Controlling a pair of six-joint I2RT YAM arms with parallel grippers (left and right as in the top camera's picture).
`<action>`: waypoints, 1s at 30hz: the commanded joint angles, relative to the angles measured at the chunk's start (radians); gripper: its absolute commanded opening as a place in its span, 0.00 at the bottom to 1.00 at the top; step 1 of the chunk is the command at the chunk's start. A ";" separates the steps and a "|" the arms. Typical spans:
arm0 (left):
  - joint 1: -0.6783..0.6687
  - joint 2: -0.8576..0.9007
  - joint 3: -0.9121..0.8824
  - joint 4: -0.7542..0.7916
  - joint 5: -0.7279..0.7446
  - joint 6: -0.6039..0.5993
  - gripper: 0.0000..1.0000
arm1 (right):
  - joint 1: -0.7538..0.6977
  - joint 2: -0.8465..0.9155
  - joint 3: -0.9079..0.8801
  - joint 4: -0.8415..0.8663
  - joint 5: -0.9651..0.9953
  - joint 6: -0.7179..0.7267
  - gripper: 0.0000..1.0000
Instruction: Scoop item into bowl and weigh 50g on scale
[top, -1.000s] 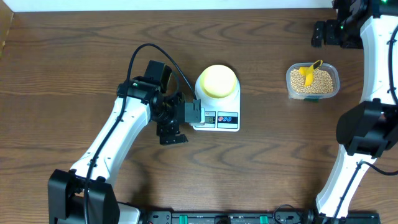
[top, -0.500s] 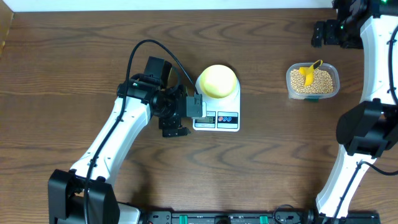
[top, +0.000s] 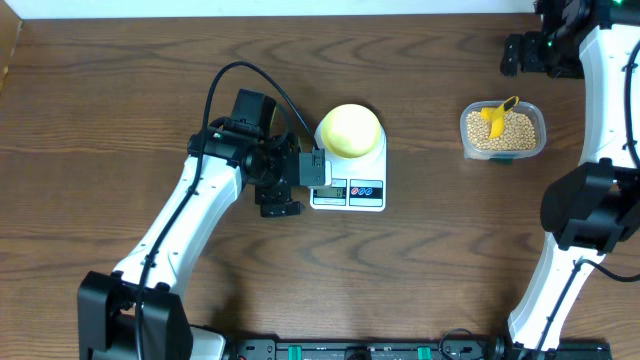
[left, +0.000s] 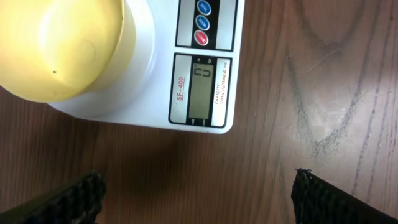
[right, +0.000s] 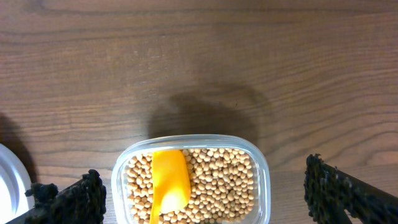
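The pale-yellow bowl (top: 349, 129) stands empty on the white scale (top: 350, 192). In the left wrist view the bowl (left: 62, 43) is at top left, and the scale (left: 155, 93) has a display (left: 200, 87) that reads 0. My left gripper (top: 300, 190) is open and empty at the scale's left front corner, its fingers (left: 199, 205) spread wide over bare wood. The beans (top: 510, 132) fill a clear tub with a yellow scoop (top: 492, 120) lying in them. My right gripper (top: 518, 55) is open and empty, its fingers (right: 205, 202) high over bare wood just beyond the tub of beans (right: 217, 183) and the scoop (right: 169, 180).
The clear tub (top: 466, 128) sits right of the scale on the brown wooden table (top: 120, 100). My left arm reaches in from the lower left and my right arm runs along the right edge. A cable loops above the left wrist.
My left gripper has shifted slightly away from the front edge and closer to the scale's display end. The right arm, bowl, tub and scoop have not moved.
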 joint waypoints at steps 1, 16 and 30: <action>0.018 0.040 -0.005 -0.002 -0.012 0.013 0.98 | 0.003 0.003 0.004 -0.001 0.000 0.012 0.99; 0.017 0.075 -0.005 -0.003 -0.010 0.008 0.97 | 0.003 0.003 0.004 -0.001 0.000 0.012 0.99; 0.018 0.012 -0.003 -0.020 0.085 0.002 0.98 | 0.003 0.003 0.004 -0.001 0.000 0.012 0.99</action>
